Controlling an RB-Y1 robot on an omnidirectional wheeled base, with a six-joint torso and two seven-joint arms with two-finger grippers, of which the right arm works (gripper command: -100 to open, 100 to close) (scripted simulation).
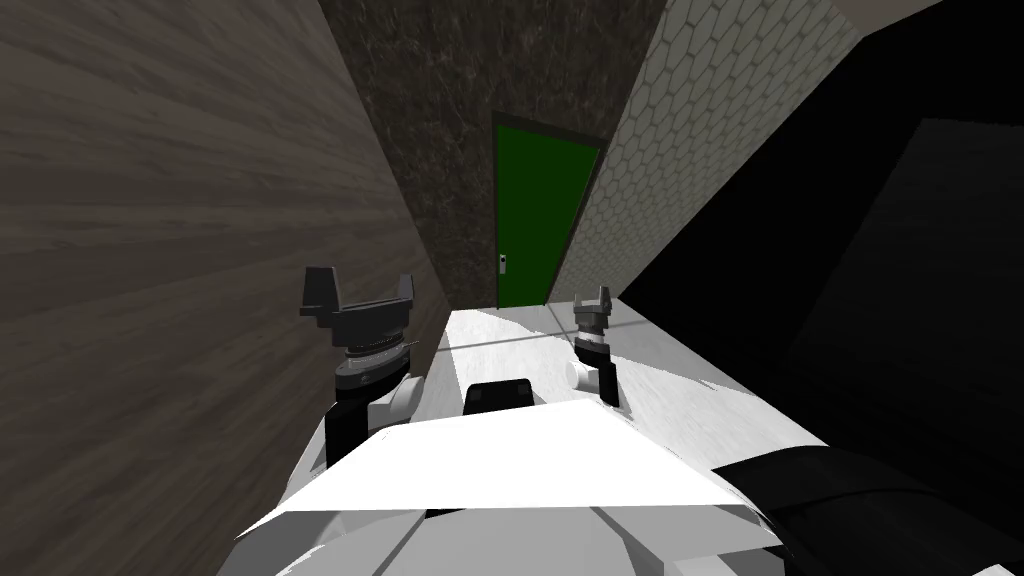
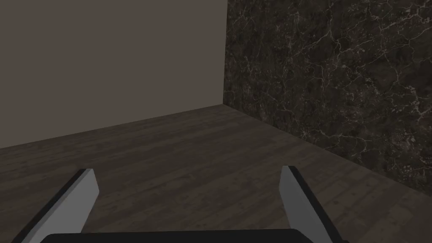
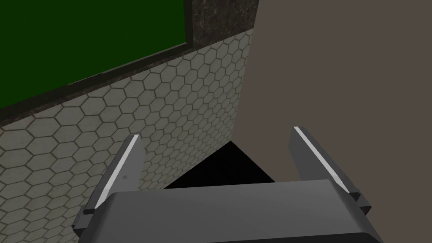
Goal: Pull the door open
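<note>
Green marks the door, which stands at the far end of a narrow passage, set into a dark marbled wall and edged by a dark frame. It sits flat in that frame, with no gap showing along its edges. A small pale handle plate sits close to its left edge, in the lower half. Both grippers are well apart from it, held up in front of the robot with a stretch of white floor between them and the door. The left gripper is raised beside the wood-grained wall on the robot's left, off to the left of the door, and its two fingers stand wide apart with nothing between them. The right gripper is farther forward, below the door's right corner in the head view, and its fingers are also spread wide and empty. In the right wrist view the door lies far beyond the fingers and off to one side of them, not in the gap. Between the fingers show the end of a wall of pale hexagon tiles, a patch of black area and a flat brownish-grey surface. That tiled wall runs along the passage's right side up to the door frame.
</note>
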